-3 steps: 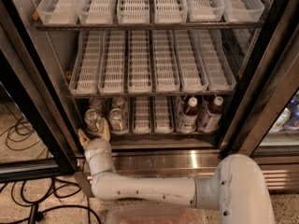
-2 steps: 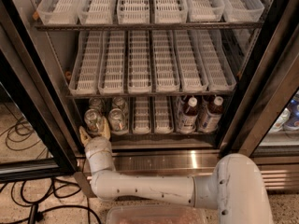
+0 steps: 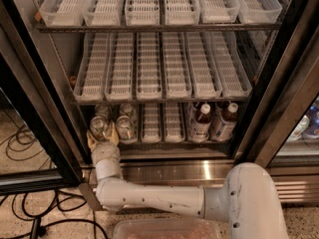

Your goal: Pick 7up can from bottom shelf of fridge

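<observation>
Several silvery 7up cans stand at the left of the fridge's bottom shelf (image 3: 159, 142), in two lanes: one at the front left (image 3: 98, 125), one beside it (image 3: 125, 127), two more behind (image 3: 128, 109). My gripper (image 3: 102, 135) is at the shelf's front left edge, right at the front-left can, which stands upright on the shelf. My white arm (image 3: 149, 198) reaches in low from the right, past the ribbed steel base (image 3: 199, 171).
Two white-capped bottles with white labels (image 3: 201, 122) (image 3: 224, 121) stand at the right of the bottom shelf. Two racks of white slotted trays (image 3: 149, 68) hang above. The black door frame (image 3: 42, 128) stands close on the left; cables (image 3: 20, 138) lie on the floor.
</observation>
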